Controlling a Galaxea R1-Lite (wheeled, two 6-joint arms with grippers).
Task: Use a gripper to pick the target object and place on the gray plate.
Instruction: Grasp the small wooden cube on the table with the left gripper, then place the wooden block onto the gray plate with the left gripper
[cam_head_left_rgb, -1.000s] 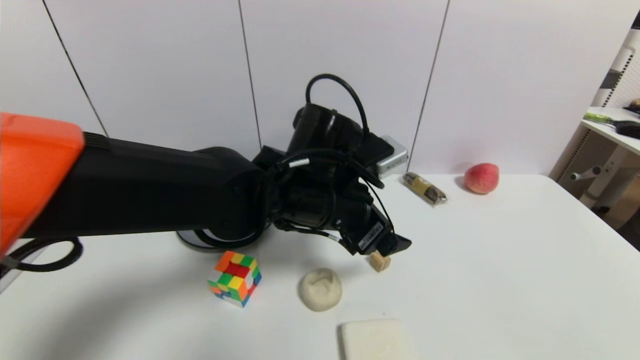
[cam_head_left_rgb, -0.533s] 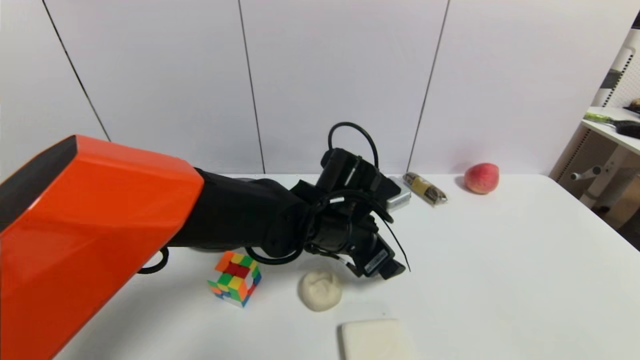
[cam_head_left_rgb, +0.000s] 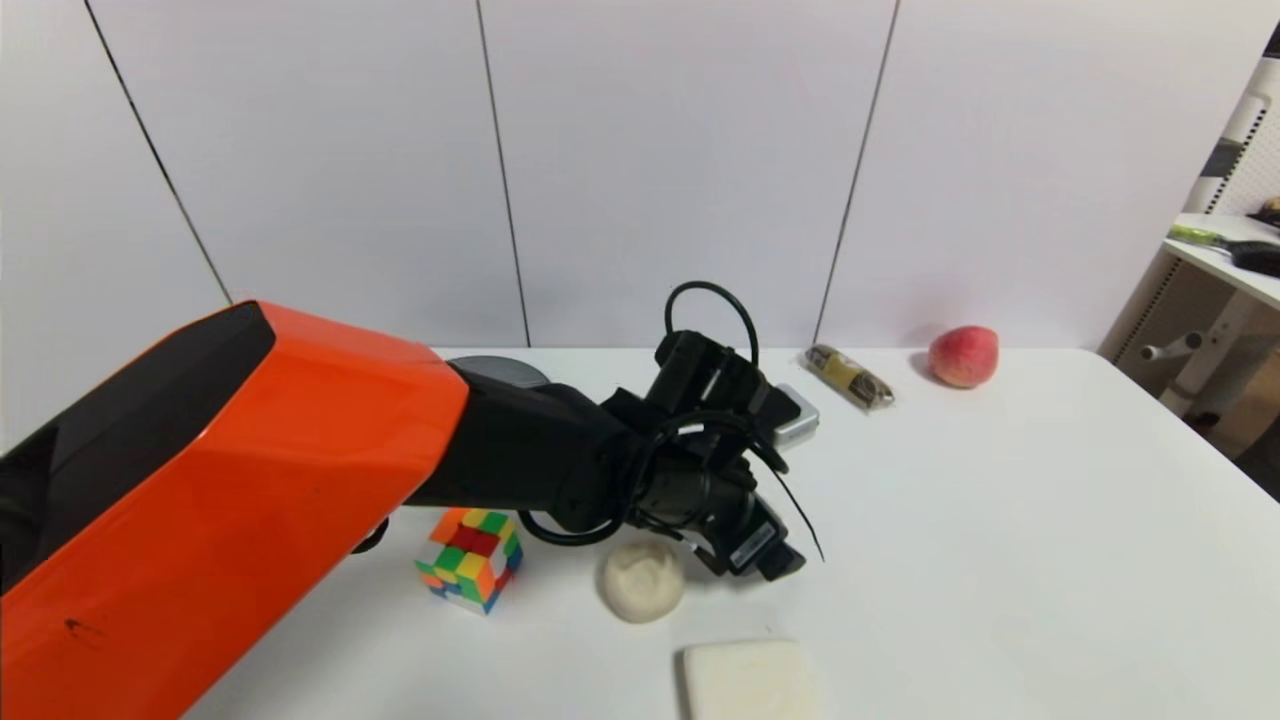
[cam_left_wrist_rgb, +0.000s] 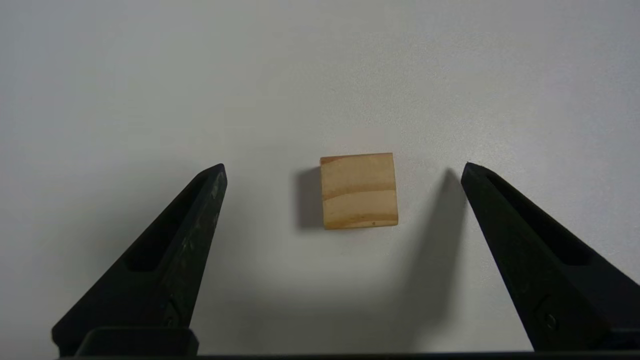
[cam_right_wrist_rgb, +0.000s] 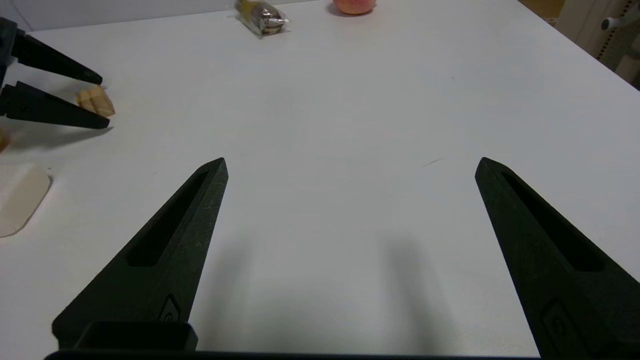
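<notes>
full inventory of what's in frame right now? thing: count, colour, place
wooden cube: 1, light brown, on table between the open left fingers, untouched
gray plate: 1, dark gray, far side, mostly hidden behind left arm
puzzle cube: 1, multicoloured, near left
dough-like lump: 1, beige, beside puzzle cube
white block: 1, off-white, near edge
wrapped snack: 1, brown and yellow, far side
peach: 1, pink-red, far right
table: 1, white
left gripper: 1, black, open, low around cube
right gripper: 1, black, open, over bare table
</notes>
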